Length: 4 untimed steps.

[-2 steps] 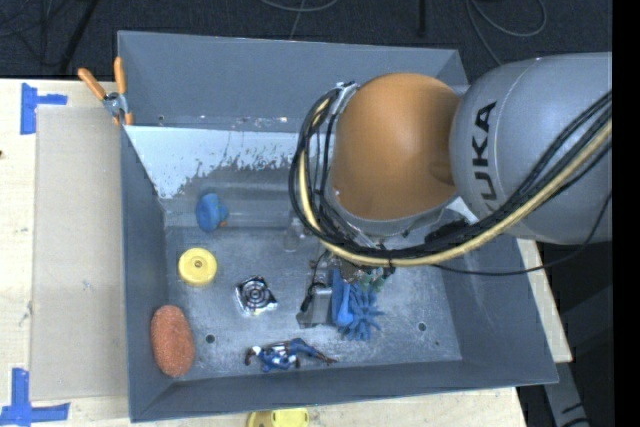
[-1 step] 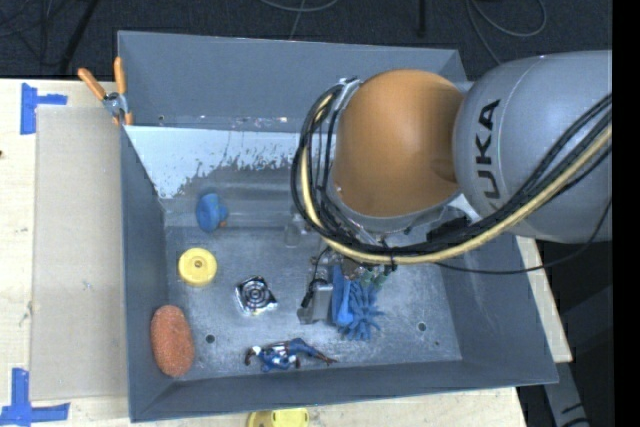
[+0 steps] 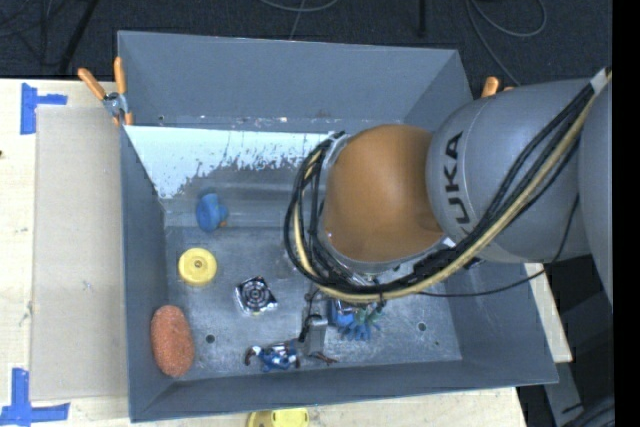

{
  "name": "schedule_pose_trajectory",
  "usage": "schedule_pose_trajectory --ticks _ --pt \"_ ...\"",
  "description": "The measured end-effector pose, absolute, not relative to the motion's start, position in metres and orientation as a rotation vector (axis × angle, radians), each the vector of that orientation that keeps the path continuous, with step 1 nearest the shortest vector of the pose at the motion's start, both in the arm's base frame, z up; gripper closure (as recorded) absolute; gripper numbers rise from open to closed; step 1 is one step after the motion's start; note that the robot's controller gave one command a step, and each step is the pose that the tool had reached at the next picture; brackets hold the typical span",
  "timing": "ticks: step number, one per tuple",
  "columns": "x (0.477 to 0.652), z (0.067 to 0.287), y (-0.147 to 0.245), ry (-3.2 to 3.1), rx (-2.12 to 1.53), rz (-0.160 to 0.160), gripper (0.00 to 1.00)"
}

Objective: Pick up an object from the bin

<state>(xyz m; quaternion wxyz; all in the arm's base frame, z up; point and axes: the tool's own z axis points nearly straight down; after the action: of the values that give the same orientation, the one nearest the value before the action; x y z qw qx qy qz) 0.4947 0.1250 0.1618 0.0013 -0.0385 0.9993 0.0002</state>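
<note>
My gripper [image 3: 322, 325] reaches down under the orange wrist cover, low over the bin floor near the front middle. Right beside it, on its right, lies a small blue thing with green bits [image 3: 350, 321], partly hidden by the gripper body. A small blue and black toy-like piece [image 3: 275, 356] lies just to the gripper's front left. A shiny round metal piece [image 3: 257, 296] sits a short way to its left.
Further left lie a yellow disc [image 3: 197, 266], a blue lump [image 3: 210, 211] near the back wall, and a brown-orange oval [image 3: 172, 340] in the front left corner. The arm and its cables cover the bin's right half.
</note>
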Motion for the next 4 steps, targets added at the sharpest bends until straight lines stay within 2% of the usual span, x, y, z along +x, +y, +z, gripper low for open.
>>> schedule_pose_trajectory --ticks 1,2,3,4 --pt "0.4779 0.0710 0.1079 3.117 -0.049 0.009 0.00" --pt "0.4789 0.0738 0.1176 3.105 -0.248 0.005 0.00" --pt "0.4788 0.0721 0.1105 3.116 -0.092 0.009 0.00" --pt "0.4796 0.0741 0.1171 3.104 -0.243 0.006 1.00"
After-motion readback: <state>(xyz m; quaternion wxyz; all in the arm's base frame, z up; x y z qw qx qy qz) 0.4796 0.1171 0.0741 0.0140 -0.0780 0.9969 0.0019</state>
